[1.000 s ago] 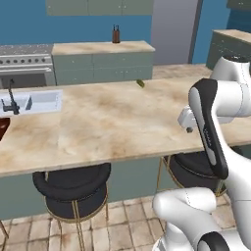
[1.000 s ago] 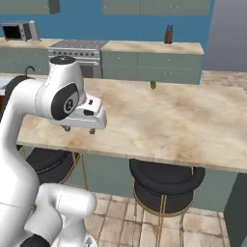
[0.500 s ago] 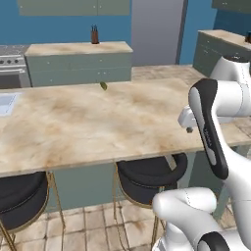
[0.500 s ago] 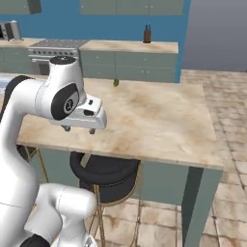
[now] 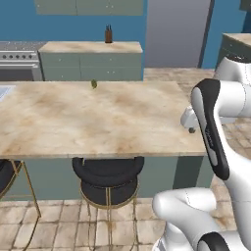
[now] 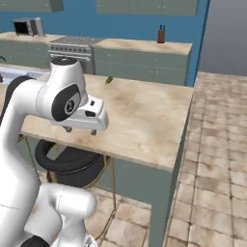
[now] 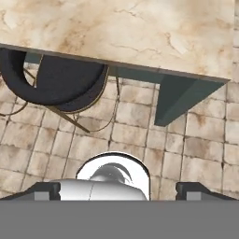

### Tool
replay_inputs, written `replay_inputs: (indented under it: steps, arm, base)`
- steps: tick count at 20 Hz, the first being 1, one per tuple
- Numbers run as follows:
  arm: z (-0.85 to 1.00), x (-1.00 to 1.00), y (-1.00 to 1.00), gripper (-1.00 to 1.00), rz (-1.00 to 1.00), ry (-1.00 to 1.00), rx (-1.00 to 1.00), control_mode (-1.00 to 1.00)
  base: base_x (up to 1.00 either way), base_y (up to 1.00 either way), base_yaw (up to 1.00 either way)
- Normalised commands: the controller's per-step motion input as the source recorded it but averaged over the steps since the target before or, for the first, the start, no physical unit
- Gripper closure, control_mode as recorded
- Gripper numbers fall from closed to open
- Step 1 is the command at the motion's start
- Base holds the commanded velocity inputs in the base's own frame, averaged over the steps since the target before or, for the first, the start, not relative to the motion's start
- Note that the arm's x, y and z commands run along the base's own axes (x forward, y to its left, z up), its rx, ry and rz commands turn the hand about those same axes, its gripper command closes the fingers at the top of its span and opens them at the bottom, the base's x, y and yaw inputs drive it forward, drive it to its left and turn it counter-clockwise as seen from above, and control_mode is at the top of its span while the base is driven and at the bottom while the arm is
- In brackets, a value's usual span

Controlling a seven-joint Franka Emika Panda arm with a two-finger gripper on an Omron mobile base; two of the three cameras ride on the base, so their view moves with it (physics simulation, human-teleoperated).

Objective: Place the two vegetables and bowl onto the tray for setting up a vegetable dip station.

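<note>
**Cucumber piece at far edge of island counter; my gripper open and empty**

Currently the one task thing I can make out is the small dark green cucumber-like piece (image 5: 93,84), also seen from the right base view (image 6: 109,80). It is tiny against the island counter (image 5: 98,117), elongated, dark olive green, and looks tilted rather than lying flat; it is too small to show surface detail. It sits on the counter's far edge, the side facing the back cabinets (image 5: 90,66), well apart from the counter's near edge.

My gripper (image 6: 80,130) hangs over the floor, short of the near edge of the counter, on the side opposite the cucumber piece and well apart from it. In the hand view my two finger tips (image 7: 46,190) stand at opposite sides of the frame, so the jaws are spread wide. Nothing lies between them: below is only tiled floor, a black round stool (image 7: 56,81) tucked under the counter, and the counter's near edge and end panel. I touch nothing.

A dark bottle-like item (image 5: 108,34) stands on the back cabinets, beyond the counter's far edge.
</note>
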Motion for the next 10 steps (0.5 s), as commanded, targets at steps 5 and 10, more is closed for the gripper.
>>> replay_inputs:
  steps: [5,10]
  arm:
    - [0.0,0.0,0.0,-1.0,0.0,0.0,0.0,1.0]
    - [0.0,0.0,0.0,-1.0,0.0,0.0,0.0,1.0]
  base:
    - [0.0,-1.0,0.48]
    - [0.0,-0.96,0.54]
